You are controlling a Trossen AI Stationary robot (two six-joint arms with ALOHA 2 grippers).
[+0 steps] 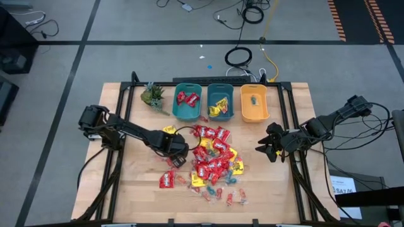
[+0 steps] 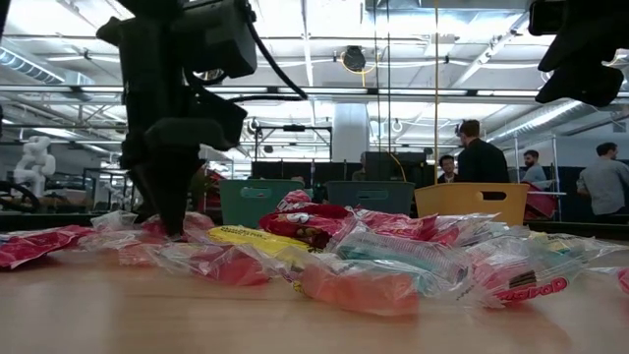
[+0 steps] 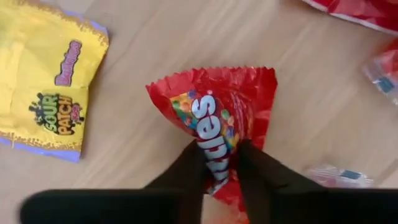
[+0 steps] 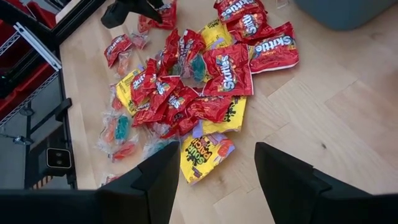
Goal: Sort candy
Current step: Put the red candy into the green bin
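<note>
Red Skittles packet (image 3: pixel 217 124) sits pinched between my left gripper (image 3: pixel 219 163) fingers (image 3: pixel 186 171), which have closed onto its crumpled end, low on the wooden desk (image 1: pixel 139 176) at the left edge of the candy pile (image 1: pixel 211 161). Just beside it lies a yellow Sour Patch packet (image 3: pixel 46 81). My right gripper (image 4: pixel 216 163) hovers over the desk's right side, fingers partly apart and holding nothing. Behind the pile, two teal bins (image 1: pixel 187 101) and an orange bin (image 1: pixel 254 103) hold sweets.
</note>
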